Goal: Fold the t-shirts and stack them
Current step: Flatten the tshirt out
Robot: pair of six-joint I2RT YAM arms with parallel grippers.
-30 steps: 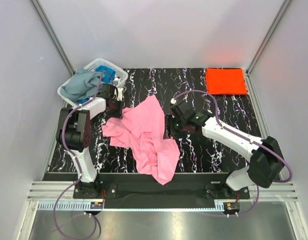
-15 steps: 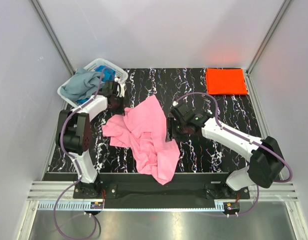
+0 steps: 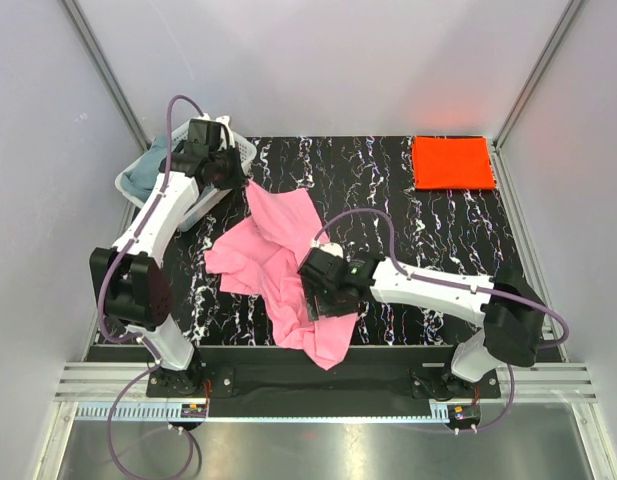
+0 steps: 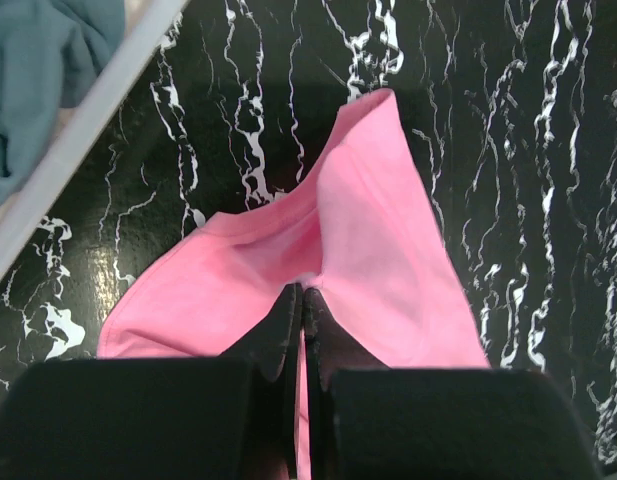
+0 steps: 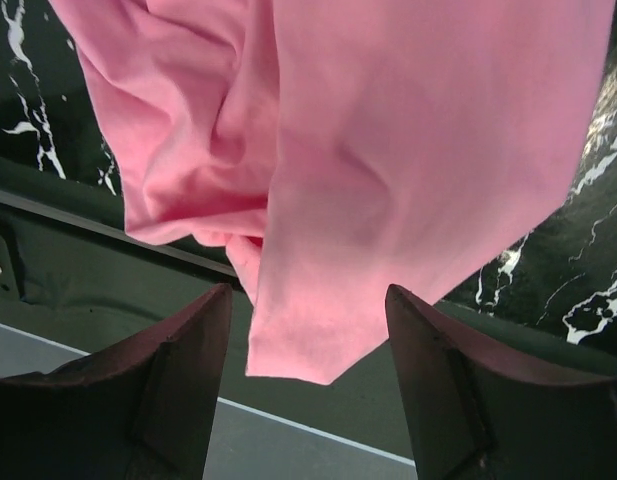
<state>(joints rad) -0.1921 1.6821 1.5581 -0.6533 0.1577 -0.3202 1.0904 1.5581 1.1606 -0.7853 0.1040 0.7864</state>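
A crumpled pink t-shirt point(image 3: 278, 270) lies mid-table, its near corner hanging over the front edge. My left gripper point(image 3: 238, 182) is shut on its far corner and holds that corner up beside the basket. In the left wrist view the fingers point(image 4: 302, 290) pinch a fold of pink cloth point(image 4: 378, 230). My right gripper point(image 3: 320, 300) hovers open over the shirt's near part. In the right wrist view its jaws point(image 5: 308, 300) stand wide apart, with the hanging pink corner point(image 5: 388, 150) beyond them, not gripped. A folded orange-red t-shirt point(image 3: 453, 162) lies at the back right.
A white lattice basket point(image 3: 128, 185) stands at the back left holding a grey-blue t-shirt point(image 3: 148, 168); its rim point(image 4: 78, 130) and that shirt point(image 4: 38, 60) show in the left wrist view. The table's front edge point(image 5: 108, 235) runs just under the right gripper.
The left gripper closed on the pink shirt's far corner and lifted it back toward the basket. The right arm swung left and nearer, over the shirt's near corner, with its jaws opening wider.
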